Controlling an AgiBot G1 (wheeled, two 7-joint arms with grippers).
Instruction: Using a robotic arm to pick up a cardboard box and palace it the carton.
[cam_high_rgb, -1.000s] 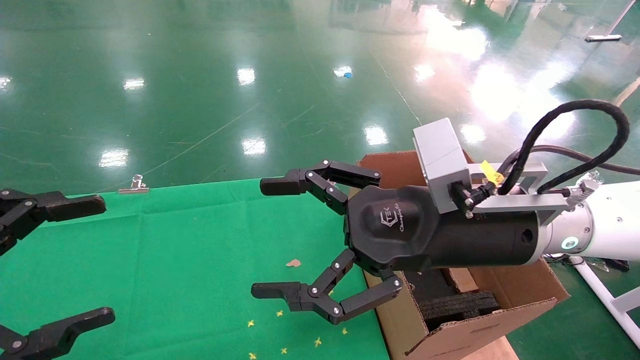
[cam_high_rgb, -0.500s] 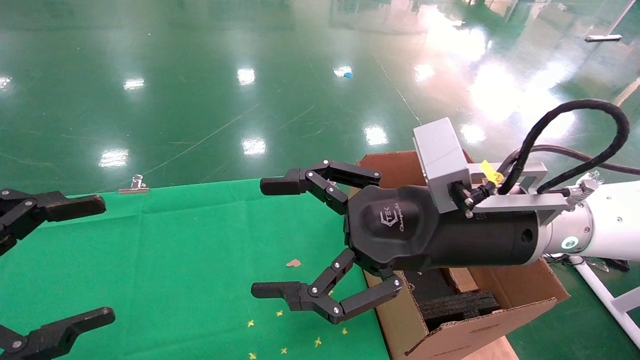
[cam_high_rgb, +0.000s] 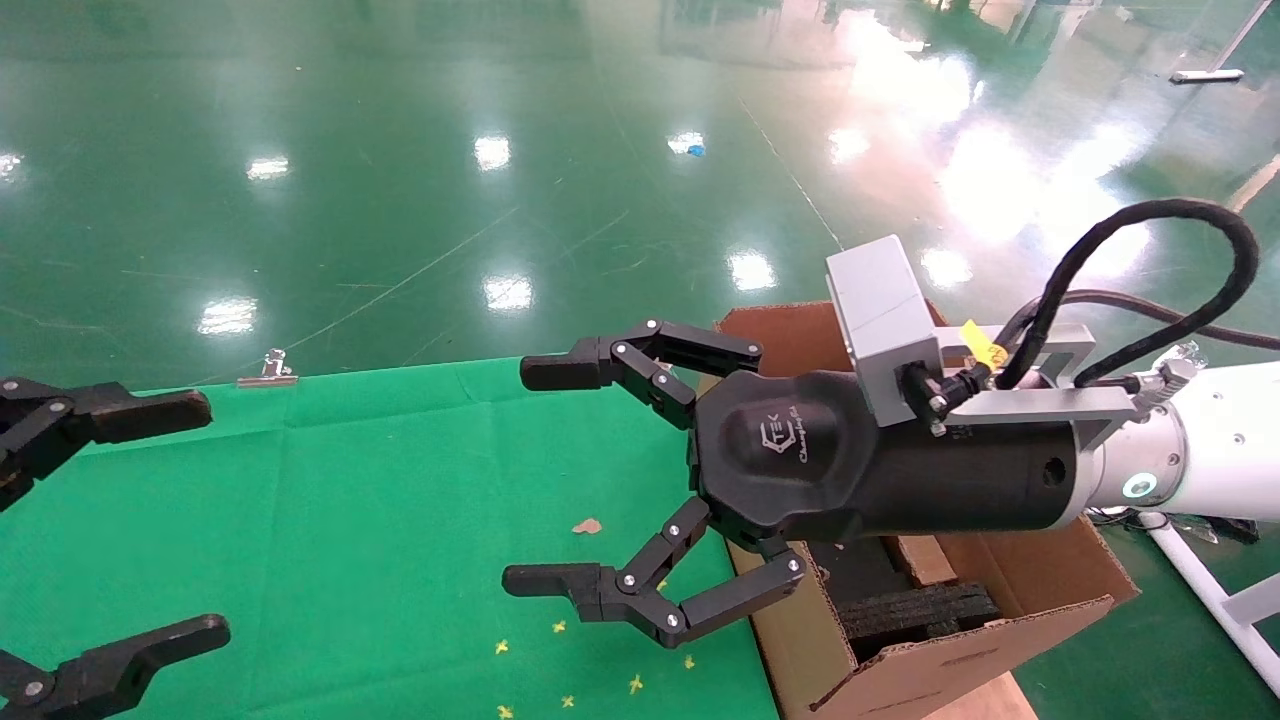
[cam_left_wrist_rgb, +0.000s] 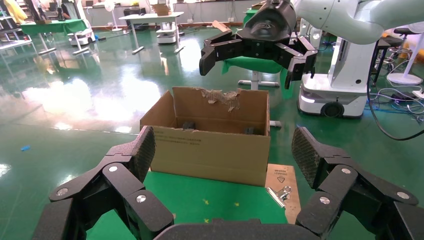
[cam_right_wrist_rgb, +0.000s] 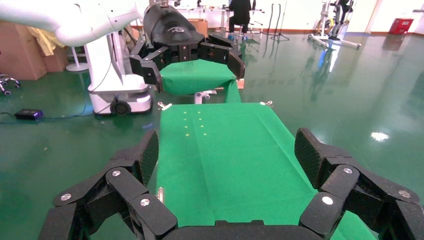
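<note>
between the spread fingers of the right gripper (cam_high_rgb: 540, 475) lies only bare green cloth (cam_high_rgb: 400, 500); the robotic arm (cam_high_rgb: 1210, 450) holds it out over the table with its fingers released wide and nothing gripped. behind those fingers, under the black wrist body, sits the carton (cam_high_rgb: 1020, 590), flaps up, with black foam blocks (cam_high_rgb: 920, 610) visible inside. off to the far side of the cloth from those fingers, the left gripper (cam_high_rgb: 150, 520) hangs at the table edge, also splayed wide and empty.

the cardboard box itself is not held by either pair of fingers. a pale brown strip beside the foam inside the carton could be part of it or just a flap; i cannot tell which.

the main risk, as i judge it, is closing on nothing: with no target seen ahead of the right fingertips, a reach there would be a guess. a second risk sits behind the fingers: the wrist body hangs just above the carton's near flap, so a drop or swing back could catch that flap and shove or tip the carton. the torn rear flap (cam_left_wrist_rgb: 222, 96) seen from the left wrist could also snag a finger link or the cable (cam_high_rgb: 1150, 250).
</note>
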